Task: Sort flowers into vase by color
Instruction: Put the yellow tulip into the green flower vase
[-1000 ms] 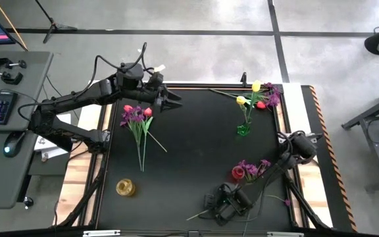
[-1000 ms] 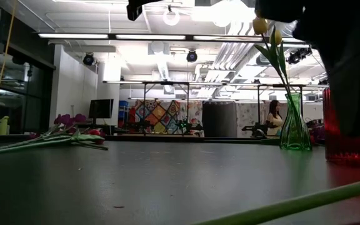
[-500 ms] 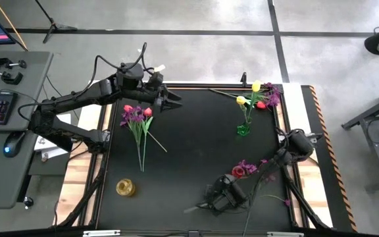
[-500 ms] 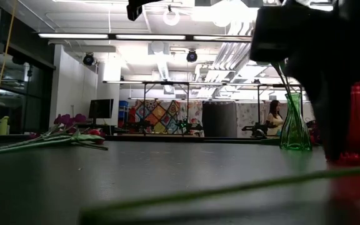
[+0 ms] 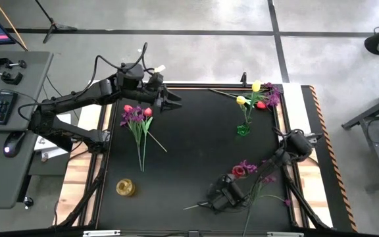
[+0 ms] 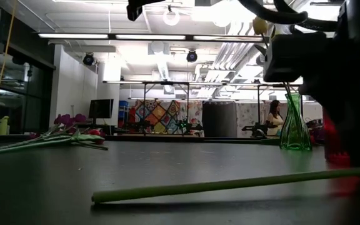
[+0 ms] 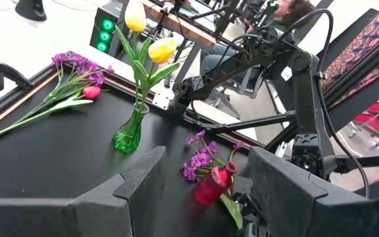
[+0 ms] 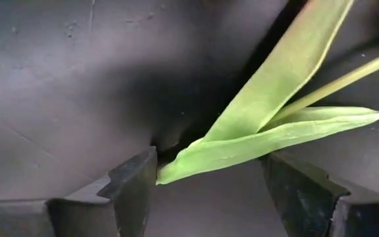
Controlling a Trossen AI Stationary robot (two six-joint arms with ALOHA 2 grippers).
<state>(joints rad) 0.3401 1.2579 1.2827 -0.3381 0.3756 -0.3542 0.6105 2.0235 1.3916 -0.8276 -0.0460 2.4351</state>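
My right gripper (image 5: 224, 197) is low near the table's near edge, open, over a loose flower whose green stem (image 5: 196, 207) lies on the table. Its leaves (image 8: 275, 125) lie between my fingers. Its bloom is hidden. The red vase (image 5: 237, 172) beside it holds purple sprays. A green vase (image 5: 243, 130) holds two yellow tulips. Red tulips and purple sprays lie in a bunch (image 5: 138, 120) at the left. My left gripper (image 5: 174, 102) hovers open by the far edge. My right gripper comes at the flower from above, its fingers standing on either side of the leaves. One leaf's tip (image 8: 164, 175) reaches a finger (image 8: 133, 184). Whether they touch, I cannot tell. The stem (image 6: 230, 185) lies nearly level on the table.
A small yellow vase (image 5: 125, 188) stands near the near left corner. More flowers, a red tulip and purple sprays (image 5: 266, 99), lie at the far right corner. The table's middle (image 5: 189, 151) is bare black surface. A person sits beyond the table (image 6: 272, 115).
My right gripper has shifted a little away from the near edge, toward the red vase. The loose flower's stem has swung with it. In the low view it went from slanting up to nearly level, and its cut end has come into sight.
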